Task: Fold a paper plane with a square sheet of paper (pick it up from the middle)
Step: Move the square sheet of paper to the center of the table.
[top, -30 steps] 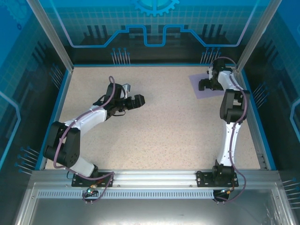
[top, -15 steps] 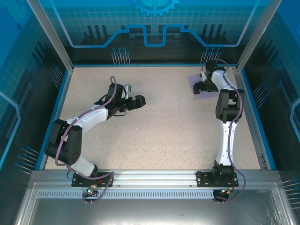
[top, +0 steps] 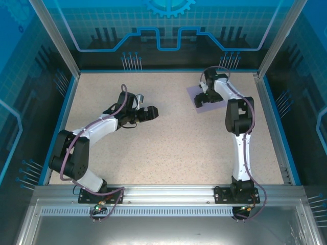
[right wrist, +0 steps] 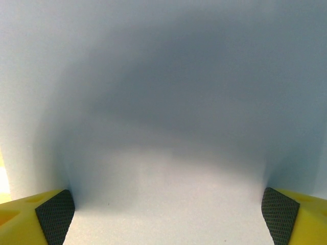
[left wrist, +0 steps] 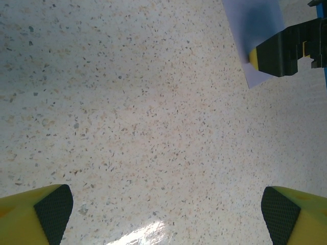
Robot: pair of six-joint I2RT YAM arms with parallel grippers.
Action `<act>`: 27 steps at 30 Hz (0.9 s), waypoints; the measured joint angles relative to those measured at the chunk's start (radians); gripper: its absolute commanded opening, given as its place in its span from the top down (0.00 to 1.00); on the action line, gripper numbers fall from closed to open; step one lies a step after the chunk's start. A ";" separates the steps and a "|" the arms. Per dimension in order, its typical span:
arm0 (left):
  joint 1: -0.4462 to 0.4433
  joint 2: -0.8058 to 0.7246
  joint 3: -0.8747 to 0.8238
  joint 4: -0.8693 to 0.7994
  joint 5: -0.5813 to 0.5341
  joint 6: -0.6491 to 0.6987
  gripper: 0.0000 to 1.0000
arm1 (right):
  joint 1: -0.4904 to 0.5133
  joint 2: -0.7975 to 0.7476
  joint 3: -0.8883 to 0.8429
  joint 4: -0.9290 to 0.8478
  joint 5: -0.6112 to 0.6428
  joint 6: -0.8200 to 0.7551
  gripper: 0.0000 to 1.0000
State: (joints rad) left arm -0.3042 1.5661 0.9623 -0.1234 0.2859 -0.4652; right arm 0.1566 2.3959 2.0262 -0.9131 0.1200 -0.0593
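The right end effector (top: 202,97) stood with its jaws spread wide, reaching down over the sheet (top: 192,92), which lay unfolded on the bench (top: 168,148) near the far edge and right of centre, short of the far right corner. In the right wrist view the two black pads (right wrist: 53,217) sat at the bottom corners with the pale lilac sheet (right wrist: 163,102) spanning the whole gap between them. The right end effector (right wrist: 166,209) clamped nothing. Its tips looked level with the paper's surface, but whether they pressed on it could not be told. A broad soft shadow lay across the sheet under the wrist. In the left wrist view a corner of the sheet (left wrist: 250,30) showed at the upper right, with one of the right arm's black fingers (left wrist: 281,51) over its near edge. The left end effector (top: 152,112) hung above bare speckled bench left of centre, well apart from the paper, pointing toward the right side. Its jaws were also fully released, its pads (left wrist: 53,209) wide apart with only bench (left wrist: 127,102) between them. The left end effector (left wrist: 166,204) held and touched nothing.
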 measured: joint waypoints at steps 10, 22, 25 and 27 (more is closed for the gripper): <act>0.000 -0.104 -0.030 -0.035 0.000 0.015 0.01 | 0.101 -0.050 -0.078 -0.012 -0.062 0.068 0.02; 0.000 -0.247 -0.115 -0.082 0.000 0.031 0.01 | 0.245 -0.254 -0.414 0.070 -0.067 0.232 0.03; 0.000 -0.284 -0.133 -0.091 0.000 0.031 0.01 | 0.276 -0.323 -0.521 0.105 -0.051 0.289 0.03; 0.000 -0.312 -0.149 -0.095 0.000 0.038 0.01 | 0.306 -0.368 -0.587 0.114 -0.039 0.325 0.03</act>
State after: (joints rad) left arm -0.3042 1.2537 0.8135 -0.2188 0.2855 -0.4274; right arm 0.4629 2.0277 1.4391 -0.7986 0.0814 0.2653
